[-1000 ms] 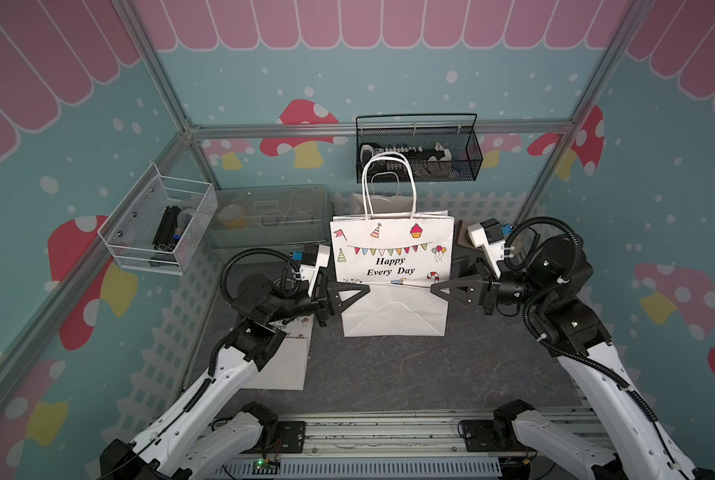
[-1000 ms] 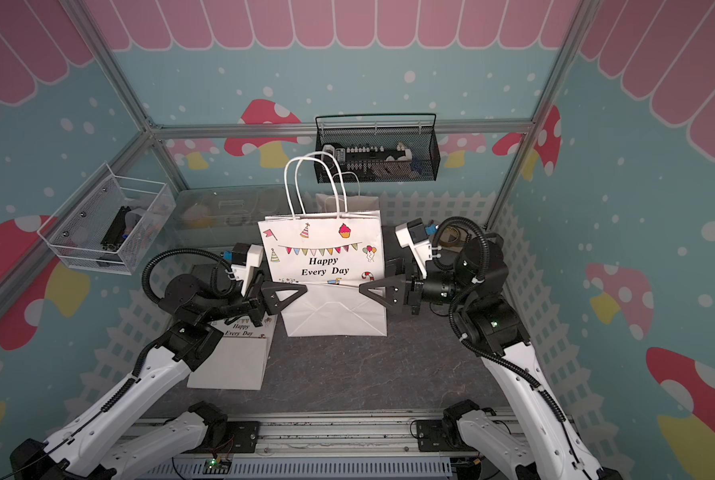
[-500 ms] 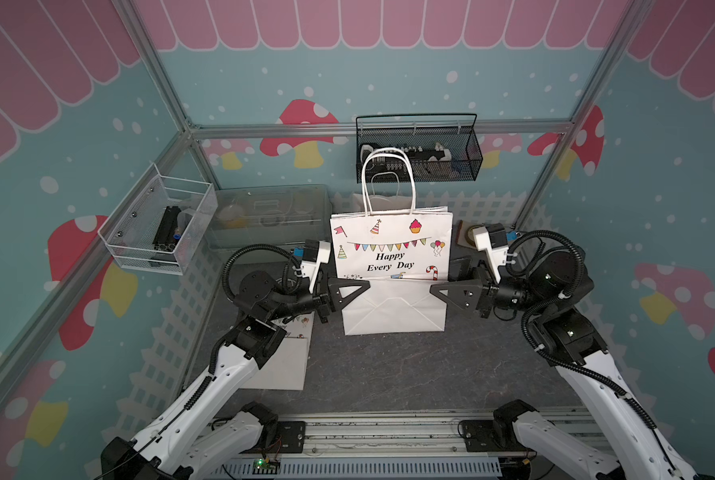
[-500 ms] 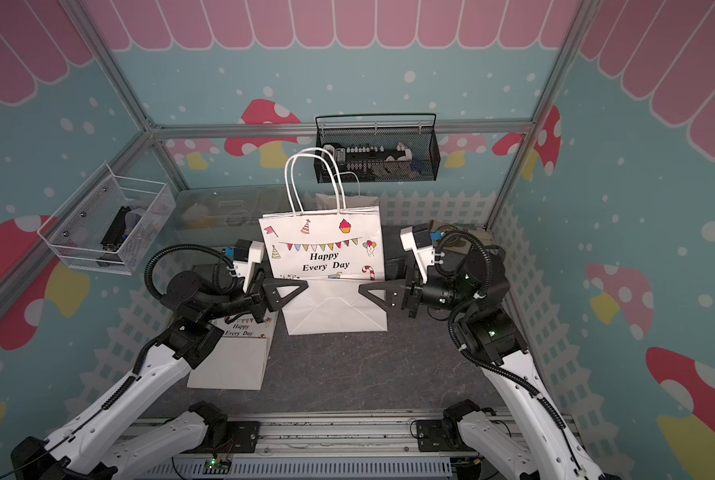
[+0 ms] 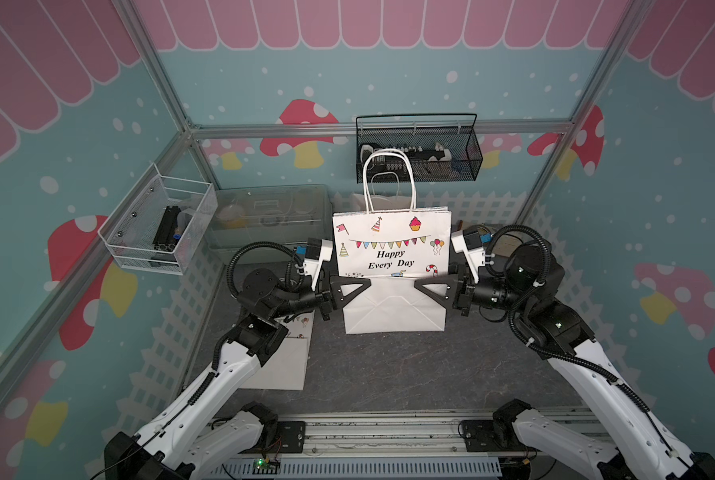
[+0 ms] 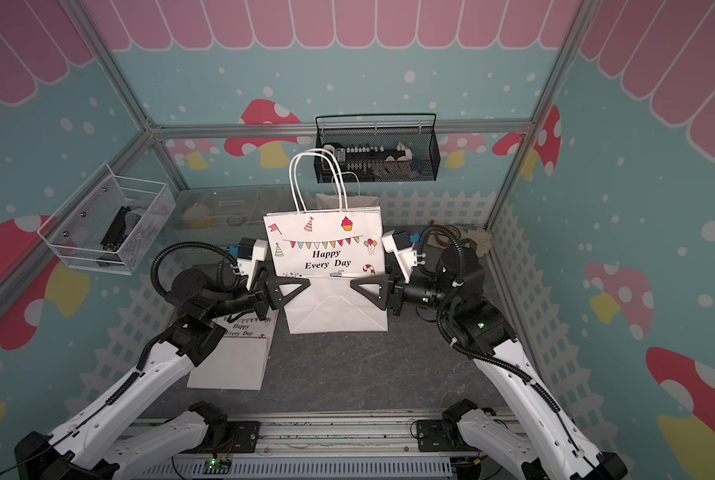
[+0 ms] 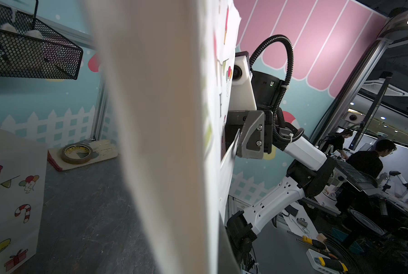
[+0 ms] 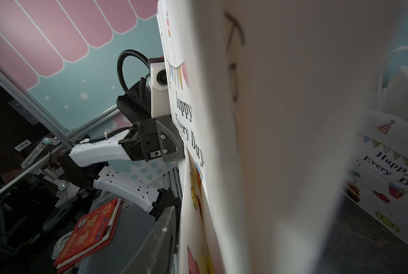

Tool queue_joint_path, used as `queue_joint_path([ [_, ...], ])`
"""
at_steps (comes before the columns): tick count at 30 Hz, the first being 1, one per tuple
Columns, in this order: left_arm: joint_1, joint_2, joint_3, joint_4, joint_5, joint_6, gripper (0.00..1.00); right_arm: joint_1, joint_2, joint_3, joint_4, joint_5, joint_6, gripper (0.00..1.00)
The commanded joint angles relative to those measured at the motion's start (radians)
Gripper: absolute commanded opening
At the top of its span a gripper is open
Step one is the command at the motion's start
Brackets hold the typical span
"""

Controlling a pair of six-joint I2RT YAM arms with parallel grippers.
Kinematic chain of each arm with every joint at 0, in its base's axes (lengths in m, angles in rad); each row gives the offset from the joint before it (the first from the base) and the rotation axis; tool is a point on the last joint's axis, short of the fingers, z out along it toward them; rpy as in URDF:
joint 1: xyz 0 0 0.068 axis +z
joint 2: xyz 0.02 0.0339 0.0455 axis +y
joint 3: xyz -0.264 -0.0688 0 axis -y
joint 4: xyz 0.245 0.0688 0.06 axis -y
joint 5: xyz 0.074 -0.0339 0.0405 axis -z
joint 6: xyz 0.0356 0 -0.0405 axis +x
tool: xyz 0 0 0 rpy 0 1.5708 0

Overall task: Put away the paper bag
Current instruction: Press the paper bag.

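Observation:
A white paper bag (image 5: 391, 245) (image 6: 326, 249) printed "Happy Every Day" is held upright above mid-floor, handles up, its bottom flap folded against the front. My left gripper (image 5: 366, 284) (image 6: 303, 284) is shut on the bag's left edge. At the right edge my right gripper (image 5: 420, 286) (image 6: 355, 286) is closing over the bag. In the right wrist view one dark finger (image 8: 157, 242) lies flat against the printed face; the other finger is hidden behind the paper. The bag (image 7: 169, 142) fills the middle of the left wrist view and hides those jaws.
A second printed bag (image 5: 281, 361) lies flat on the floor under my left arm. Another bag (image 5: 382, 199) stands behind the held one. A black mesh basket (image 5: 418, 153) hangs on the back wall and a white wire basket (image 5: 156, 228) on the left wall. A clear box (image 5: 268, 216) sits back left.
My right gripper has slid inward over the bag's right edge and its jaws have narrowed onto the paper. The left gripper and the bag have stayed put.

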Motion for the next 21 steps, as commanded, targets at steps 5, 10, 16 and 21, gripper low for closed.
queue_joint_path([
  [5, 0.006, -0.006, 0.032, 0.003, -0.010, -0.008, 0.08, 0.024, 0.002, 0.033, -0.055, 0.075, -0.060, 0.07],
  [10, 0.006, -0.004, 0.032, 0.037, 0.014, -0.039, 0.44, 0.034, 0.003, 0.024, -0.053, 0.084, -0.061, 0.00],
  [16, 0.006, 0.007, 0.033, 0.060, 0.031, -0.065, 0.45, 0.042, -0.004, -0.005, -0.015, 0.079, -0.034, 0.00],
  [21, 0.006, 0.015, 0.036, 0.045, 0.026, -0.055, 0.26, 0.052, -0.005, -0.031, -0.002, 0.081, -0.024, 0.00],
])
